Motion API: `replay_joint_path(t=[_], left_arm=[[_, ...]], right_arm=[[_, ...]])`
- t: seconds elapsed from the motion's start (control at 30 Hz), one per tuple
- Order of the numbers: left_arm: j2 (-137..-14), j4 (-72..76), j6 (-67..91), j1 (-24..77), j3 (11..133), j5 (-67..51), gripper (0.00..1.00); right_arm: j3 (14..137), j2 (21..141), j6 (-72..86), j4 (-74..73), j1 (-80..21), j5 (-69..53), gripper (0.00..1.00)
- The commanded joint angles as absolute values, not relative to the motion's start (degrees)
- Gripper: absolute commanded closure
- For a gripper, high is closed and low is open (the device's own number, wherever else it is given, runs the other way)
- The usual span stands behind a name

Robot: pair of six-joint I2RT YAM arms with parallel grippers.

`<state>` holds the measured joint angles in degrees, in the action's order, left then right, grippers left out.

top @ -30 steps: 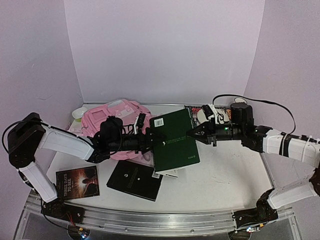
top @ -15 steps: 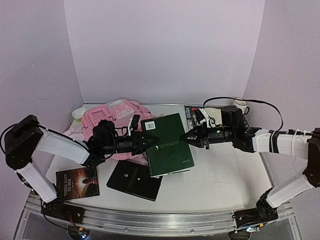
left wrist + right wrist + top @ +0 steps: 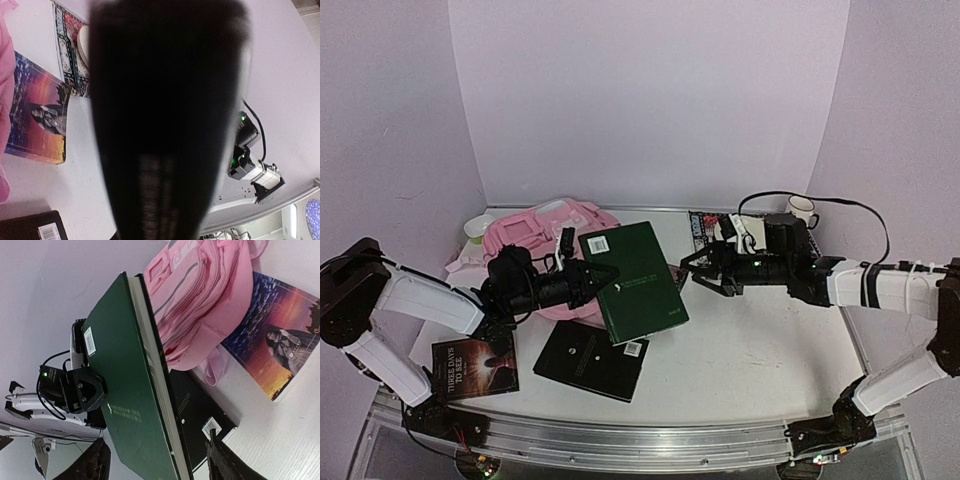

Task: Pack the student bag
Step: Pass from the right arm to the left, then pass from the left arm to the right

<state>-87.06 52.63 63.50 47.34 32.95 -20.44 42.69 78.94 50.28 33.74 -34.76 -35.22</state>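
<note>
The student bag (image 3: 548, 226), pink and soft, lies at the back left of the table. A green hardback book (image 3: 638, 282) hangs above the table just right of the bag. My left gripper (image 3: 603, 277) is shut on the book's left edge. My right gripper (image 3: 688, 268) stands open at the book's right edge, its fingers apart from the cover. The right wrist view shows the green book (image 3: 125, 405) edge-on between my spread fingertips (image 3: 95, 462), with the pink bag (image 3: 200, 300) behind. The book's dark, blurred cover (image 3: 165, 125) blocks the middle of the left wrist view.
A black book (image 3: 588, 358) lies under the green one. A sunset-cover book (image 3: 475, 365) sits front left. A placemat (image 3: 705, 226) and a white mug (image 3: 802, 210) are at the back right. A pale cup (image 3: 478, 228) stands beside the bag.
My right gripper has opened and let go of the green book. My left gripper has shut on it and drawn it leftward, toward the bag.
</note>
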Motion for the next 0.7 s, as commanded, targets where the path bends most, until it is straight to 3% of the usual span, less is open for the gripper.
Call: replay_joint_path(t=[0.0, 0.2, 0.67], left_arm=[[-82.3, 60.5, 64.8, 46.7, 33.8, -12.5, 1.00], [-83.4, 61.8, 66.1, 46.6, 35.4, -8.2, 1.00], [-85.8, 69.2, 69.5, 46.7, 36.8, -3.4, 1.00]], right_arm=[[39.6, 73.7, 50.6, 36.9, -35.3, -28.4, 0.23], [33.1, 74.5, 56.7, 52.7, -38.2, -24.7, 0.03], [33.1, 87.4, 64.0, 78.1, -43.8, -20.5, 0.02]])
